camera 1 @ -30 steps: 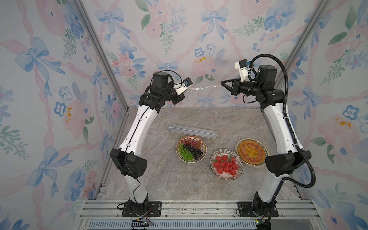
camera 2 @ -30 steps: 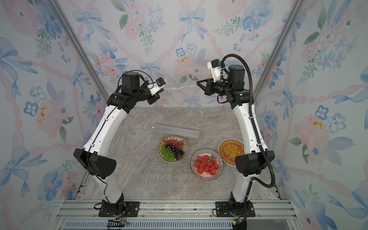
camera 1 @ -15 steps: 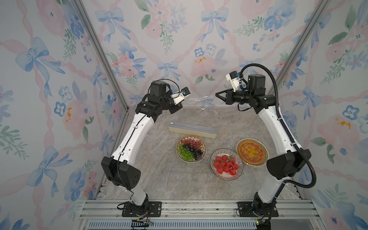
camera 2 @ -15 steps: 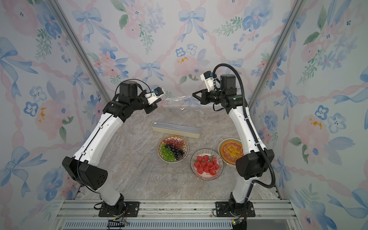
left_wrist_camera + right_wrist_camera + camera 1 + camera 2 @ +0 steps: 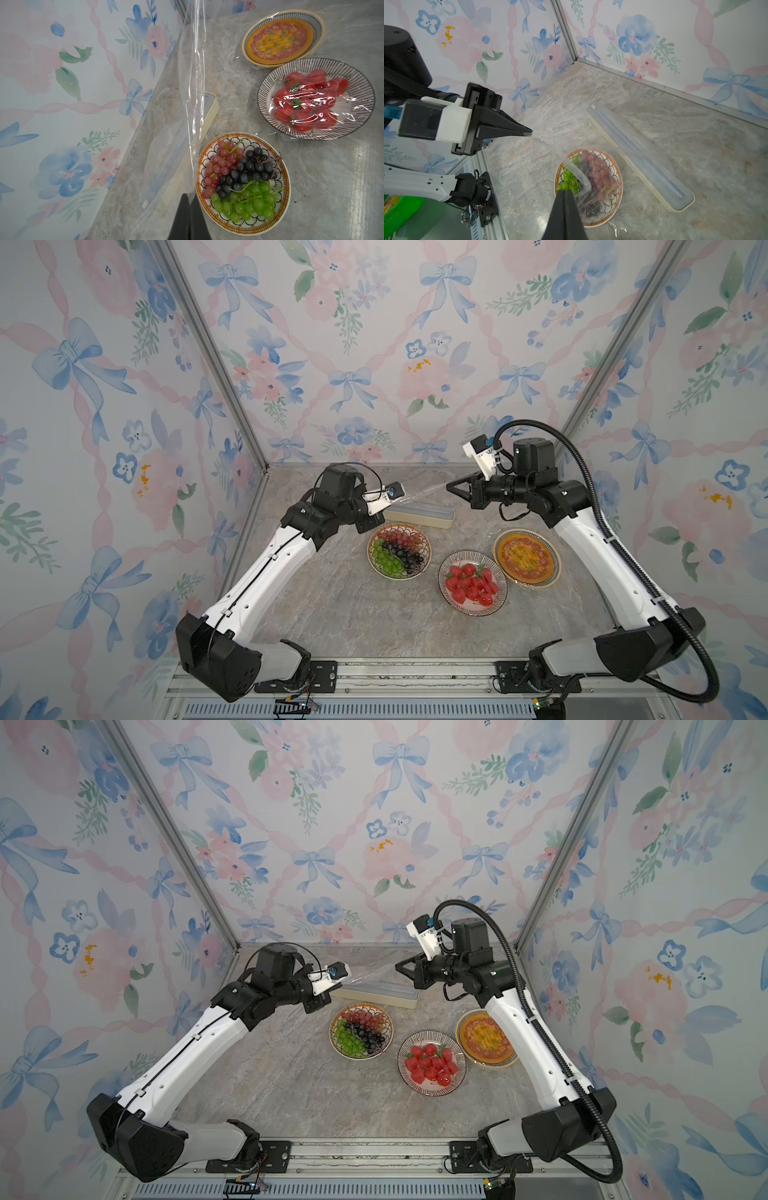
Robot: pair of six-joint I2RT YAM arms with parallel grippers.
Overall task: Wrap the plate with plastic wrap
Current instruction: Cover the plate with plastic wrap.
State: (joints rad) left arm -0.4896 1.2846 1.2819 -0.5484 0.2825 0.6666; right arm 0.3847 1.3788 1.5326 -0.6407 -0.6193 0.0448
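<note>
In both top views the plastic wrap is a thin glinting strip in the air between the 2 arms. It hangs above the long cream box, just behind the plate of grapes. The right fingers are clenched on one end. The left fingers are hidden under their wrist camera. The 3 plates sit in a loose row, and bare table lies between them and the front rail.

The left wrist view shows what the top views hide. The left fingers are pressed together on the wrap, which runs away from them as a wrinkled band over the box. Glossy film already covers the plate of strawberries and the plate with the orange dish, while the plate of grapes is bare. A small pale tab at the box's end is too blurred to read.

The right wrist view has both ends. The left fingers and the right fingers each pinch the wrap, which crosses above the plate of grapes and veils it toward the box. I cannot tell whether the sheet joins the box. Only this view shows a green basket beyond the table's edge
</note>
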